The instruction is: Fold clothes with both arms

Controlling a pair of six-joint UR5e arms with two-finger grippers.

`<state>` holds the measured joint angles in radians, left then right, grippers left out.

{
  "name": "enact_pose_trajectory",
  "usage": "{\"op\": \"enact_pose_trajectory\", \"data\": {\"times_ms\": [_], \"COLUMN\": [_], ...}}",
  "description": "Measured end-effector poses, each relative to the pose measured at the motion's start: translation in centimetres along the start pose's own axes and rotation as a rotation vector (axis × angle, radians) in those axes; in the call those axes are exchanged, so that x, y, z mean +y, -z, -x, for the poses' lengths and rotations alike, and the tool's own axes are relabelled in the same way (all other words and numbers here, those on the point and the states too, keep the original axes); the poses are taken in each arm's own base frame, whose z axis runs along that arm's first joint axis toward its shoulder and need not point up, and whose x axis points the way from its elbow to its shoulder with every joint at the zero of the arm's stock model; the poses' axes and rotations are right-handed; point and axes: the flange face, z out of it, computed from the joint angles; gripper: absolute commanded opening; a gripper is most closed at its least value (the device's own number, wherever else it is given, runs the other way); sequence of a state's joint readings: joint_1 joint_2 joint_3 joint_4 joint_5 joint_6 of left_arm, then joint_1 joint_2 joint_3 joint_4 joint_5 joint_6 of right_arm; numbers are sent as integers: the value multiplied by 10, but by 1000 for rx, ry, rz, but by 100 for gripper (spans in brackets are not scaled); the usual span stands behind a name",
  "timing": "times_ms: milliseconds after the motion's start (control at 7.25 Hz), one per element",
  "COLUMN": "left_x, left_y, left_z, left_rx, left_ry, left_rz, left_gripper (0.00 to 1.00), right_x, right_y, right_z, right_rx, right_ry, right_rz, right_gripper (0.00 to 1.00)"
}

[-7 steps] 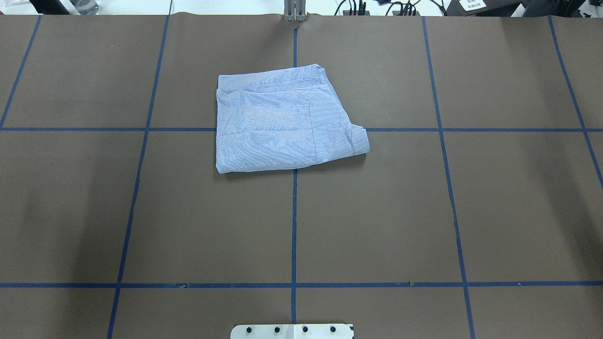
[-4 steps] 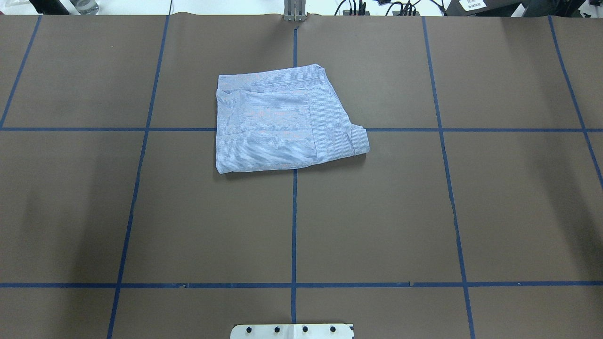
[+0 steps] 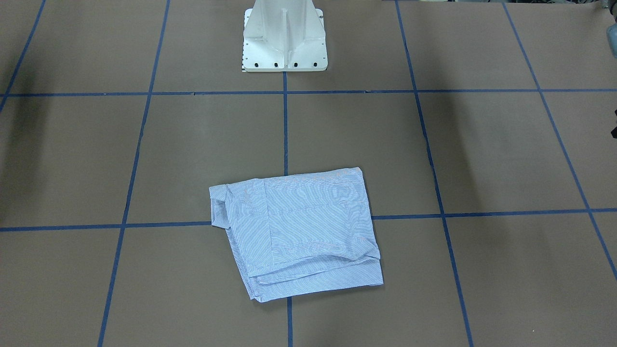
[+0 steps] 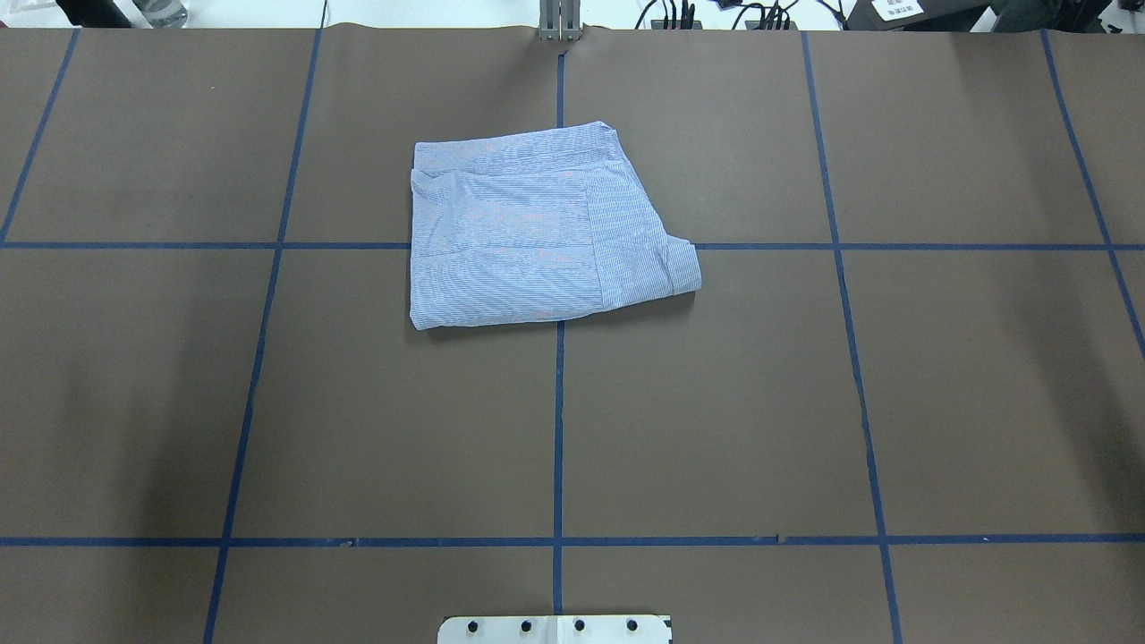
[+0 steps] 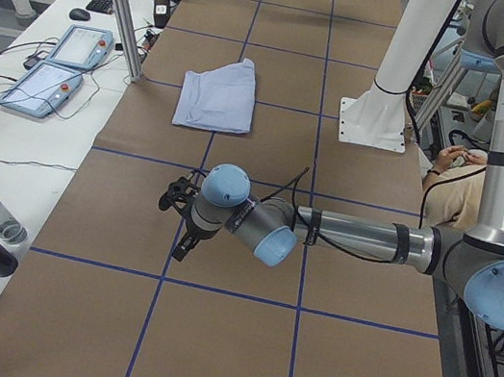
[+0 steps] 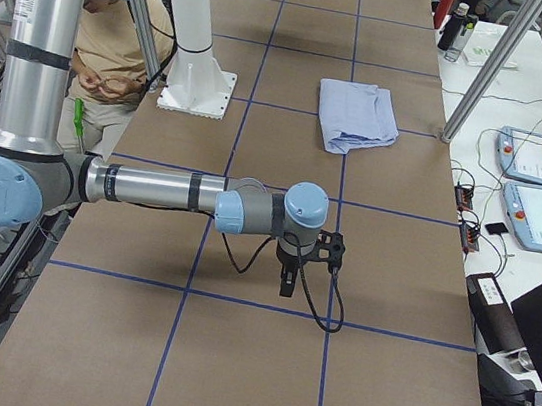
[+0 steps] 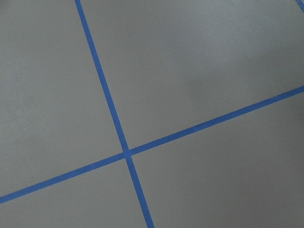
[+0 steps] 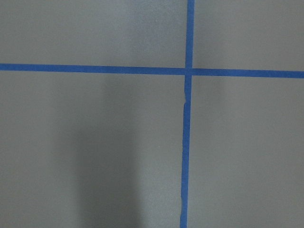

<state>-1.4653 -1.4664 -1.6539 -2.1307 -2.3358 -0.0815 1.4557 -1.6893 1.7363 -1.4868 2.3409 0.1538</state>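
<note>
folded shirt mid-bench, both arms low and well out to the sides

the left arm [image 5: 361, 237] stretches low over the brown bench [image 4: 805, 402], its claw [image 5: 182, 247] pointing down above a blue tape line [image 5: 182, 225]. it shows only from the side, so i cannot tell how far it is open; no cloth is in it. in the overhead view the striped shirt [image 4: 546, 228] lies flat just toward 12 o'clock from the bench centre, across a tape crossing. it is folded to a rough rectangle, stacked edges at 12 o'clock, a small tab at 3 o'clock. the white pedestal [image 4: 555, 629] sits at 6 o'clock. the right arm [image 6: 152, 188] also reaches low, its claw [image 6: 287, 286] pointing down, well apart from the shirt; its opening i cannot tell.
</note>
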Motion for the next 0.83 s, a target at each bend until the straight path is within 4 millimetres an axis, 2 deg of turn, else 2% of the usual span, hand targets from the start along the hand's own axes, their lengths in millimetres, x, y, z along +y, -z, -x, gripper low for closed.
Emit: {"op": "enact_pose_trajectory", "data": {"times_ms": [828], "left_x": [1], "left_y": [4], "left_z": [-3], "left_rx": [4], "left_ry": [-4], "left_rz": [-5], "left_gripper": [99], "right_x": [2], "right_y": [0], "right_z": [2], "right_rx": [-13], "right_ry": [-5], "right_rz": [1], "right_gripper": [100]}}
